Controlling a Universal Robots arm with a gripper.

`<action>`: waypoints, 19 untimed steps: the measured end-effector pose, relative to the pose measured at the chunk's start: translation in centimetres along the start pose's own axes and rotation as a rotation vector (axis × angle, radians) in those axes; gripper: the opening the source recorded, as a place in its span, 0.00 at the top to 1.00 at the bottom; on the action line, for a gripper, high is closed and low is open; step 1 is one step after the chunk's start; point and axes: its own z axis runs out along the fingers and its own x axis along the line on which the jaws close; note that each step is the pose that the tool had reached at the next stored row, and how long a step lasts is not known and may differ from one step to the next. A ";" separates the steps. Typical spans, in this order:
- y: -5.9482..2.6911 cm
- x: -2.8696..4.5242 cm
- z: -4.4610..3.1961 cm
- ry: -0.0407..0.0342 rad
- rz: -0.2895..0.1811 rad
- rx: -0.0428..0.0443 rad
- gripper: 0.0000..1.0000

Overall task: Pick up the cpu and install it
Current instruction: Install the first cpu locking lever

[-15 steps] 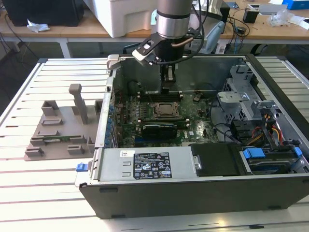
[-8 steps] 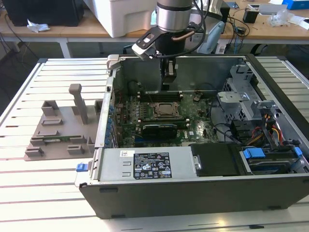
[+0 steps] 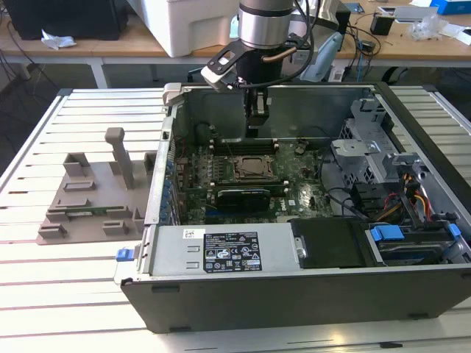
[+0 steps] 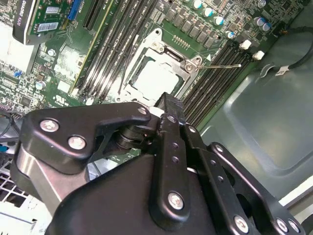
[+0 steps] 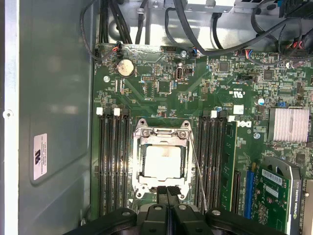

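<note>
On the slatted white table [image 3: 73, 294], in the open computer case [image 3: 294, 301] at the exterior view's centre, the cpu [image 5: 164, 164] lies in its socket [image 5: 139, 147]; my gripper [image 5: 168, 196] hovers just above it, fingers together and empty, and I judge the latching not yet done.

cpu [image 5: 164, 162]: metal top, pale silver-grey, smooth, matt.
socket frame [image 5: 161, 133]: bare metal, bright, shiny.
motherboard [image 5: 161, 100]: green pcb, glossy lacquer.
mem. slots [image 5: 112, 161]: black plastic, white plastic clips.
end effector [image 5: 167, 192]: black, smooth, satin; bright metal screw heads.
case wall [image 5: 54, 88]: grey sheet metal, smooth, dull sheen.
sticker [image 5: 40, 156]: white paper, matt.
heatsink [image 5: 291, 125]: finned silver metal, matt.
cables [image 5: 195, 29]: black rubbery sheath, slight gloss.
arm wrist [image 3: 261, 26]: polished silver metal, glossy.
bench [image 3: 73, 294]: pale slats, metal-look, smooth, semi-matt.
fixture block [image 3: 96, 198]: grey plastic, matt.
</note>
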 end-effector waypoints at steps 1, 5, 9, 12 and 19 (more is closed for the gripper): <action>0.00 -0.01 -0.01 -0.0014 -0.037 -0.0008 0.89; 0.00 0.00 0.00 -0.0039 -0.110 -0.0026 0.89; 0.00 0.00 0.00 -0.0059 -0.165 -0.0039 0.89; 0.00 0.00 0.00 -0.0093 -0.266 -0.0063 0.89; 0.00 0.00 0.00 -0.0133 -0.379 -0.0089 0.89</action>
